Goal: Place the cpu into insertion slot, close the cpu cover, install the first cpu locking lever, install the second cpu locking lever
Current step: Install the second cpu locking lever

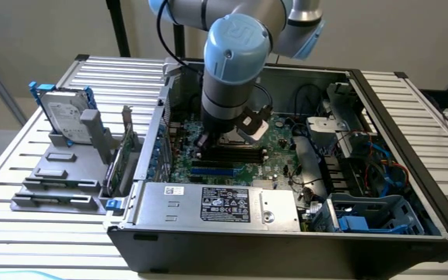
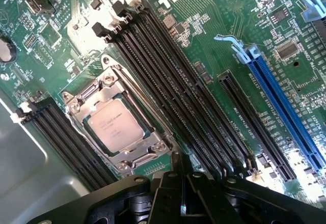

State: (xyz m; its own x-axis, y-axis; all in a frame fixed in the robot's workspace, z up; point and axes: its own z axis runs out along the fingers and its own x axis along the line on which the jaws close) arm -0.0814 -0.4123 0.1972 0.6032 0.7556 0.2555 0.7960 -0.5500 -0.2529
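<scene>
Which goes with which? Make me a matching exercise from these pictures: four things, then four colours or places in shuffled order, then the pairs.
1. cpu
2. long card slot
3. memory slots
4. hard drive

A. blue
B. black
C. lying inside the silvery metal frame
D. standing in a grey rack outside the case

Pairs: 1-C, 2-A, 3-B, 4-D

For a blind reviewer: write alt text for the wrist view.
A silver cpu sits in the insertion slot on a green motherboard, framed by the closed metal cpu cover. Long black memory slots run on either side, a blue card slot beyond; the shut gripper hangs nearby.
</scene>
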